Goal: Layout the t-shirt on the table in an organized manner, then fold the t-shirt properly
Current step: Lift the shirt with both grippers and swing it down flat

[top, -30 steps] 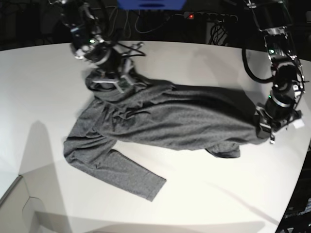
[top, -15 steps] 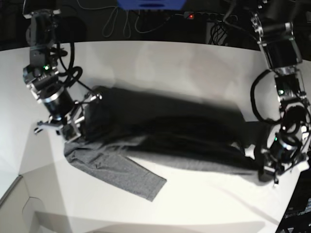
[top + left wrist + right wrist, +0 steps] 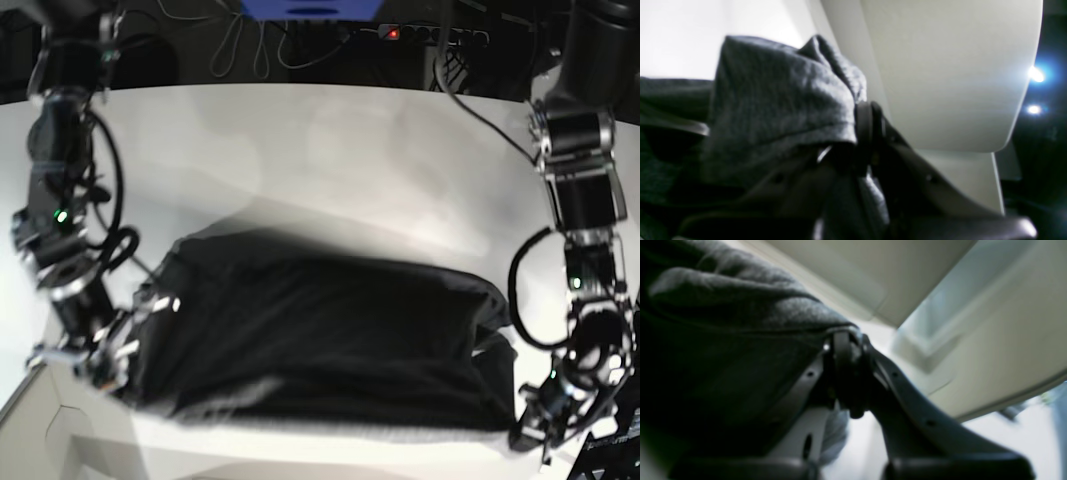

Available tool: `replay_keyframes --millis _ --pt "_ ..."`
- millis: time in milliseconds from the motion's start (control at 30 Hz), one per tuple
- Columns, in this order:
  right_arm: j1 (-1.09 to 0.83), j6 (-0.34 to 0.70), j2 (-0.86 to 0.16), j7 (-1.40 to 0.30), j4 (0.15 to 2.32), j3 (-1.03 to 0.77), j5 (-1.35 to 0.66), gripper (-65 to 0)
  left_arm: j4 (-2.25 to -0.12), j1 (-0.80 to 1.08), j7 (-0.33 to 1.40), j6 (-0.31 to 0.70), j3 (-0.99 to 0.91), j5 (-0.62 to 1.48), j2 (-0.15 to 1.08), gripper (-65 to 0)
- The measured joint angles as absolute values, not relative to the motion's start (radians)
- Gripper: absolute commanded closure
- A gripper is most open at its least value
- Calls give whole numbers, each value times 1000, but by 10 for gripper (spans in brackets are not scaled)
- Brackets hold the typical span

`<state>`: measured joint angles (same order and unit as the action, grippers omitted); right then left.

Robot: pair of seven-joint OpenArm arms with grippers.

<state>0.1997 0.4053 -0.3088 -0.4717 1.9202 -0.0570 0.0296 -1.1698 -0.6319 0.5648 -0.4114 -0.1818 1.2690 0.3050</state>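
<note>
- T-shirt (image 3: 320, 340): dark heather-grey, stretched between both arms near the front edge of the desk, motion-blurred in the base view.
- Left gripper (image 3: 545, 425): jaws closed on a bunched edge of the t-shirt (image 3: 780, 106), at the base view's right.
- Right gripper (image 3: 110, 345): jaws pinched on a fold of the t-shirt (image 3: 740, 323), at the base view's left.
- Desk (image 3: 330, 160): white, curved far edge.

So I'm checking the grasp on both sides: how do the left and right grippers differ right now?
In the base view the left gripper sits at the picture's right, near the table edge; the right gripper sits at its left. The left pinches bunched cloth at a hem; the right pinches a smoother fold. Both are shut on the t-shirt, stretching it between them.
</note>
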Motion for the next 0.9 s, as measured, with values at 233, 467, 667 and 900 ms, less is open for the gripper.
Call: replay_keyframes --millis 233,467,667,900 --pt "467 411 -313 -472 1767 -61 27 0 -976 -846 567 -411 -144 1270 263 -2" --pt "684 419 -353 -469 1584 -55 23 0 -783 -1069 569 -411 -147 1267 233 -2" --pt "808 411 -356 -447 1522 -55 23 0 -779 -1174 568 -410 -149 1272 224 -2" --pt "482 410 -356 -462 1668 -64 28 0 -904 -932 587 -400 -148 1273 271 -2"
